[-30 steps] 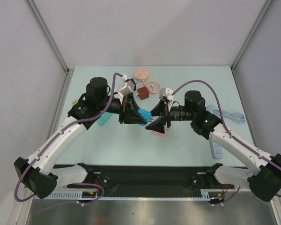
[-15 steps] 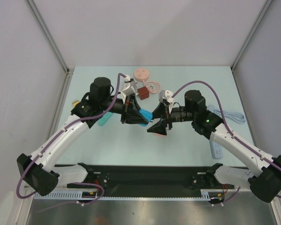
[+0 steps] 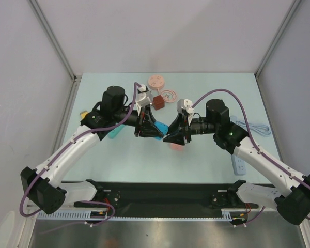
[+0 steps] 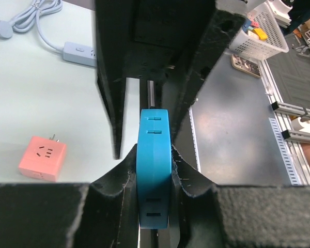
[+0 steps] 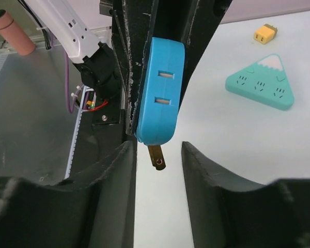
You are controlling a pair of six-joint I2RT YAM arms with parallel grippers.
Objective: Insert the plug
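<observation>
My left gripper (image 3: 154, 129) is shut on a blue plug adapter (image 3: 159, 127) and holds it above the table's middle. In the left wrist view the plug (image 4: 154, 170) is clamped edge-on between the left gripper's (image 4: 153, 155) pads. My right gripper (image 3: 168, 138) faces it from the right, open. In the right wrist view the blue plug (image 5: 160, 90) hangs just beyond the right gripper (image 5: 157, 147), its brass prongs (image 5: 156, 156) in the gap, touching neither finger. A pink cube socket (image 3: 176, 146) lies on the table under the right gripper, seen too in the left wrist view (image 4: 43, 157).
A green triangular power strip (image 5: 261, 88) and a yellow connector (image 5: 265, 33) lie to the left. A brown cube (image 3: 158, 101) and pink round discs (image 3: 156, 80) sit at the back. A white power strip (image 4: 77, 50) and its coiled cable (image 3: 253, 126) lie at the right.
The left arm has lowered the blue plug a little. The right gripper's jaws have narrowed around the prongs.
</observation>
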